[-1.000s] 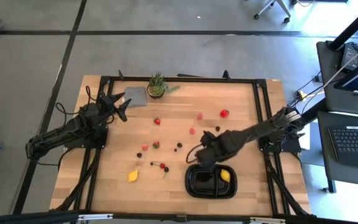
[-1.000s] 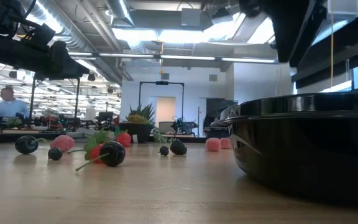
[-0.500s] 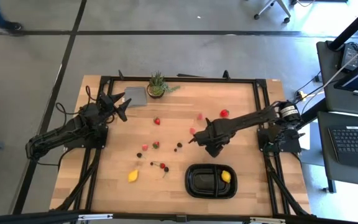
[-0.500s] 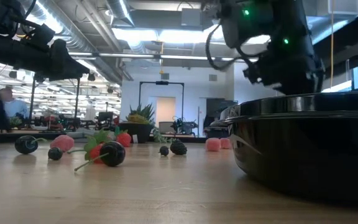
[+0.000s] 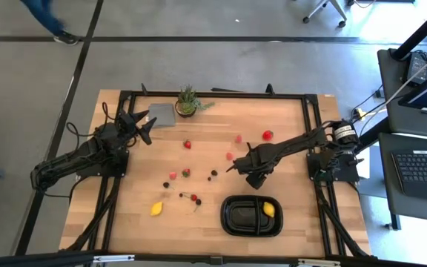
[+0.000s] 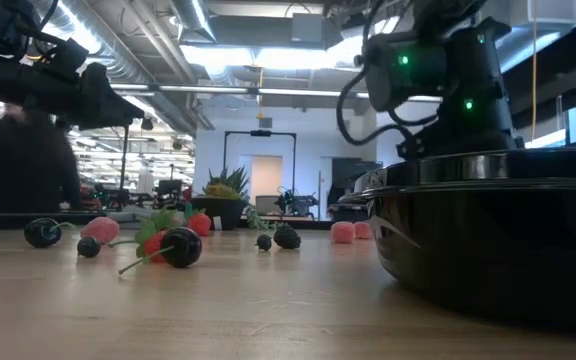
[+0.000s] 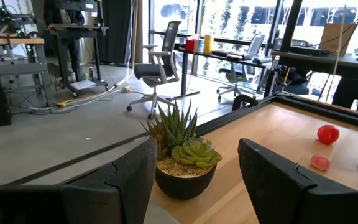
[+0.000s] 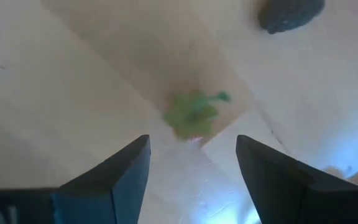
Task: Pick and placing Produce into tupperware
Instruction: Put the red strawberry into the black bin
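Having left the black oval-cornered plastic tray [image 5: 251, 216], where one yellow lemon [image 5: 269, 210] already lies, the right gripper [image 5: 232, 166], fingers spread and empty, now hangs over a green-topped pink fruit piece [image 8: 192, 116], probably the next pick, while the left gripper [image 5: 145, 127] waits released beside the potted plant [image 5: 187, 101].

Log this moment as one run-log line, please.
right gripper: open, above pink piece | left gripper: open, waiting by plant | tray: holds one lemon

Black tupperware [image 5: 237, 216], 2 yellow lemons [image 5: 158, 210], red strawberries [image 5: 267, 135], grey cloth [image 5: 161, 114].
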Robot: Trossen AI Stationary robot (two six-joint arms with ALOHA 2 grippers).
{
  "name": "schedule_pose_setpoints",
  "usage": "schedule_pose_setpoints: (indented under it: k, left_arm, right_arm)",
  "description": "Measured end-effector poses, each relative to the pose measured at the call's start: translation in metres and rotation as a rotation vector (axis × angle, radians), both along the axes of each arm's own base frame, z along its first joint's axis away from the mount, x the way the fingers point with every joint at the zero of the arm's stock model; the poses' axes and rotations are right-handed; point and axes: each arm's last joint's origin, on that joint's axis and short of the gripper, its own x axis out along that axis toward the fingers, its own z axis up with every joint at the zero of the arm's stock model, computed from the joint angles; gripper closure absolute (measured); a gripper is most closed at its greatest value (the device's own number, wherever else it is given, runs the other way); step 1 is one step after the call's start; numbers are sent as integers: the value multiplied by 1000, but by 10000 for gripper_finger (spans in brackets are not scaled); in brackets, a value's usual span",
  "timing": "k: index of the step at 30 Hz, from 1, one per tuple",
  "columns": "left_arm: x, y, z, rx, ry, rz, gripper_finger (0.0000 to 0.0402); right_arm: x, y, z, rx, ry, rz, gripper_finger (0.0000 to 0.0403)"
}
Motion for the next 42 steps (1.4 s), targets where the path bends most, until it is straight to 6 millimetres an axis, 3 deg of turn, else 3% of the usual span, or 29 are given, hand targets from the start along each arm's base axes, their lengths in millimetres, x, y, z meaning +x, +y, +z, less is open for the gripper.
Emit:
schedule_pose_setpoints:
  k: [13,24,29,34,42]
  left_arm:
    - [0,0,0,0,1,0,182]
    - [0,0,0,1,1,0,182]
    - [0,0,0,1,1,0,182]
    - [0,0,0,1,1,0,182]
    - [0,0,0,1,1,0,182]
  right_arm:
    - [-1,-14,-18,129,-79,-13,168]
    - [1,-14,-19,131,-94,-9,303]
    - [2,-13,-18,127,-94,-2,312]
    - [17,-9,-4,102,-147,18,312]
    - [59,17,62,147,-371,64,312]
